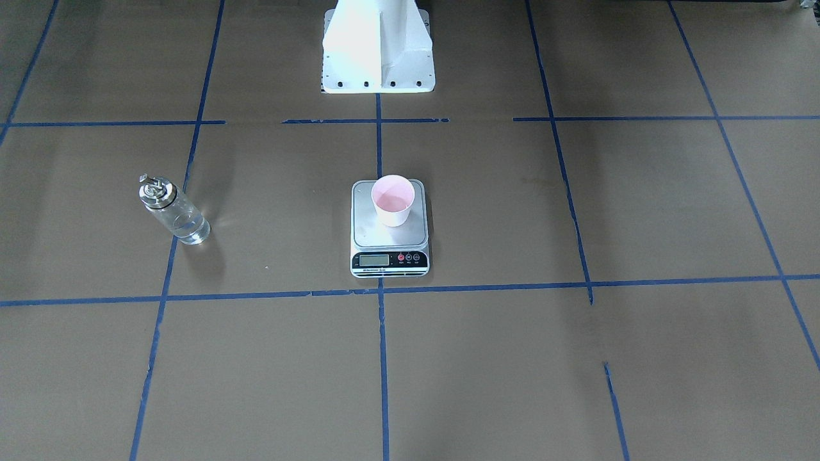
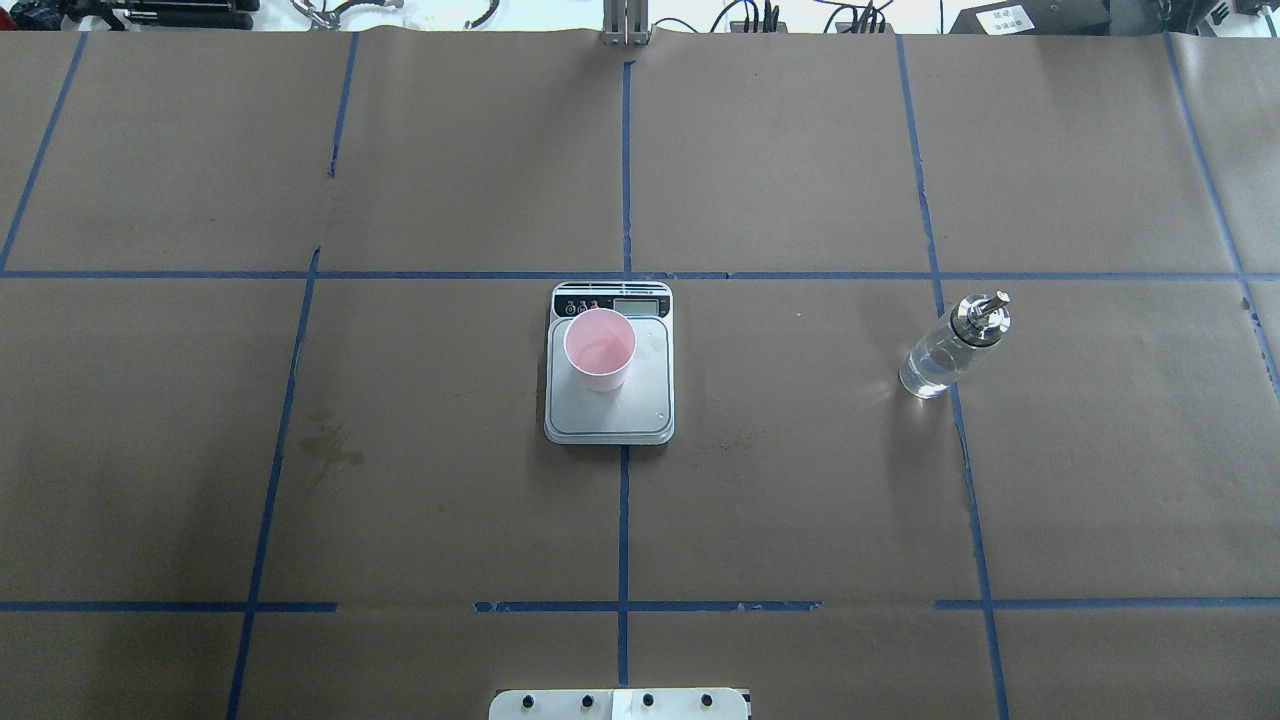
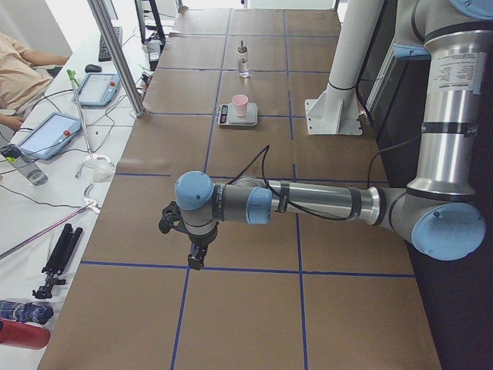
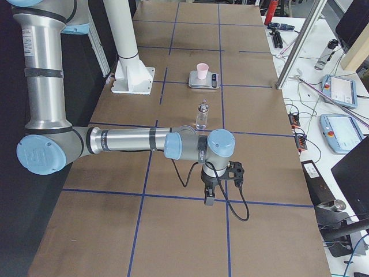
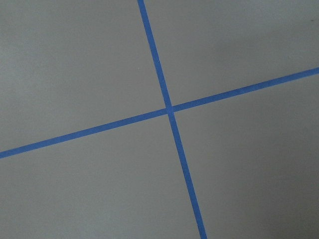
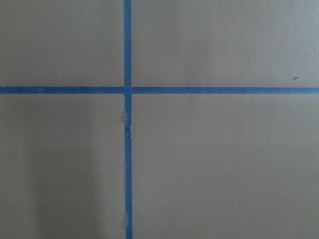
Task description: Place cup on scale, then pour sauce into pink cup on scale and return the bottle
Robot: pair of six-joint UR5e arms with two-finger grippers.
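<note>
Two containers: pink cup (image 2: 599,350) on scale (image 2: 647,395), glass bottle (image 2: 940,356) well apart; jaws' openness indiscernible.

The view looks down on a bare stretch of tabletop (image 5: 75,64), a flat, matte grey-brown surface. Two strips of blue tape lie on it and cross a little right of the middle of the picture and just above it, at the crossing (image 5: 169,108). The steeper strip (image 5: 155,55) runs from the top edge down to the bottom edge, leaning to the right as it descends. The shallower strip (image 5: 75,134) runs from the left edge to the right edge, rising toward the right. Together they split the surface into four unequal fields. The lower right corner looks slightly darker.
</note>
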